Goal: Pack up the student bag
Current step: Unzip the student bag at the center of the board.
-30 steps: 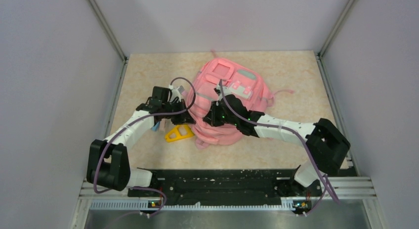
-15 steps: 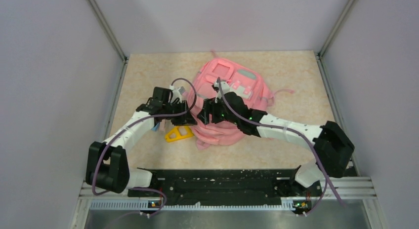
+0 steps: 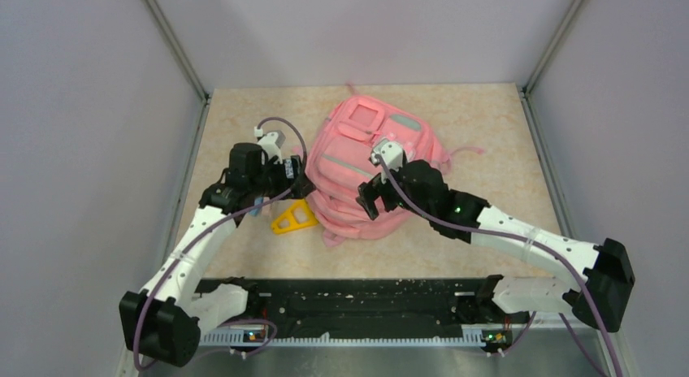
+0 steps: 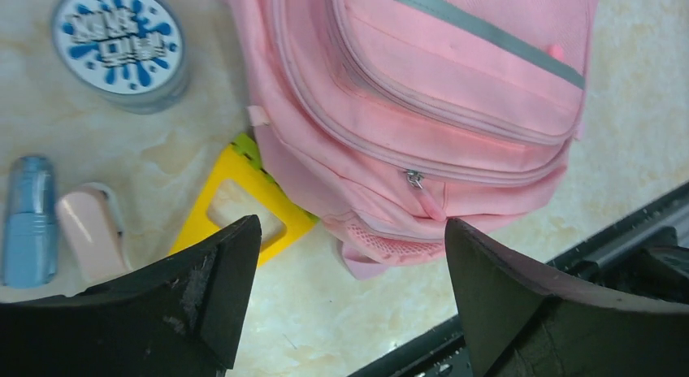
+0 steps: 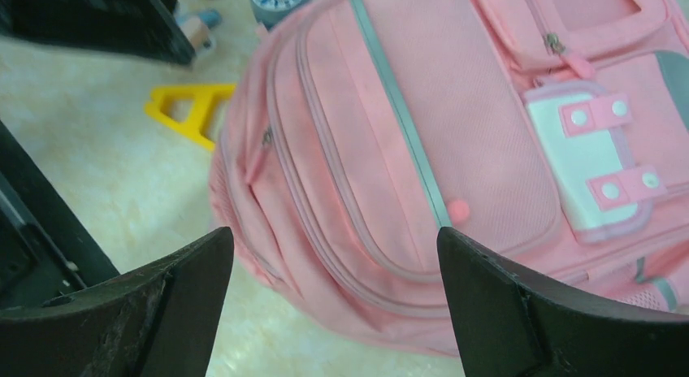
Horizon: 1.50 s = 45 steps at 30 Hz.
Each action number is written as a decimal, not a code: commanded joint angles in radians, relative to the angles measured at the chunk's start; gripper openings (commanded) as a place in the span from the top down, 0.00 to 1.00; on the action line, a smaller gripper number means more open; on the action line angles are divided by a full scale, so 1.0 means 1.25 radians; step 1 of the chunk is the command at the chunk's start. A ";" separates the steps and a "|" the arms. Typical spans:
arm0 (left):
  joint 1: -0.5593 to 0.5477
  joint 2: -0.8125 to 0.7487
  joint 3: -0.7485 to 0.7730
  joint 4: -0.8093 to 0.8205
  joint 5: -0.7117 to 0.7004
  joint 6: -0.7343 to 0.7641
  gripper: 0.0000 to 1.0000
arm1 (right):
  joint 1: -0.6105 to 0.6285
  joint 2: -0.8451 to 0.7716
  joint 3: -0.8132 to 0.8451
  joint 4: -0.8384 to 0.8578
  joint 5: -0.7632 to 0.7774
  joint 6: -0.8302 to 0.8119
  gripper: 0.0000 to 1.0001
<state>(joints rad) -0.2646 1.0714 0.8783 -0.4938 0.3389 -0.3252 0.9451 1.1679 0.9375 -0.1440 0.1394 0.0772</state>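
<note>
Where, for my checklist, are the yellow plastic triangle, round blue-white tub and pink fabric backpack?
yellow plastic triangle (image 4: 230, 166): left wrist view, upper corner.
round blue-white tub (image 4: 119, 40): left wrist view, lid centre.
pink fabric backpack (image 3: 345, 170): top view, front panel.

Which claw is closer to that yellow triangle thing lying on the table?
Left. The left claw hovers just beyond the yellow triangle, beside the pink bag; the right claw is over the bag's near end, farther to the right.
</note>
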 commanded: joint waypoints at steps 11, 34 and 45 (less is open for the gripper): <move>0.001 -0.105 0.005 0.004 -0.166 0.045 0.11 | 0.014 -0.021 -0.167 0.062 0.093 -0.097 0.22; 0.001 -0.090 -0.002 0.007 -0.151 0.042 0.11 | 0.014 0.090 -0.182 0.123 0.144 -0.105 0.44; 0.000 -0.082 -0.003 0.007 -0.150 0.043 0.12 | 0.013 0.113 -0.133 0.187 0.218 -0.149 0.89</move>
<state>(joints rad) -0.2642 0.9588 0.8742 -0.5014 0.1486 -0.2848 0.9680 1.3052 0.7124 0.0067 0.3031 -0.0780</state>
